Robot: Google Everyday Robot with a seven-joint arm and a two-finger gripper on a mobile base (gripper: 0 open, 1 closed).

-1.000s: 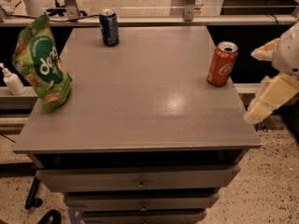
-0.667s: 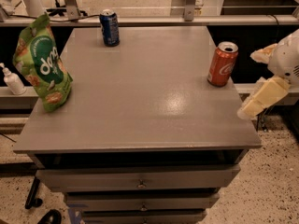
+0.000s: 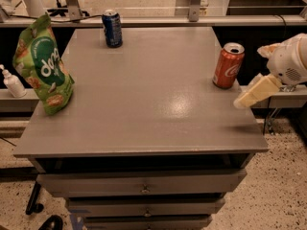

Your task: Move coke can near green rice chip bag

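The coke can [image 3: 228, 65], red-orange with a silver top, stands upright near the right edge of the grey table [image 3: 144, 109]. The green rice chip bag [image 3: 43, 66] stands at the table's left edge, tilted a little. My gripper [image 3: 250, 76] is just right of the can, at the table's right edge, apart from the can. Its two cream fingers are spread open and hold nothing; the lower finger [image 3: 254, 94] points down-left over the table edge.
A dark blue soda can [image 3: 112, 28] stands upright at the back of the table, left of centre. A white bottle [image 3: 12, 83] sits on a ledge left of the table. Drawers [image 3: 144, 188] are below the tabletop. A rail runs behind the table.
My gripper has moved a little left and down, closer to the table's right edge and the coke can. The cans and the bag have not moved.
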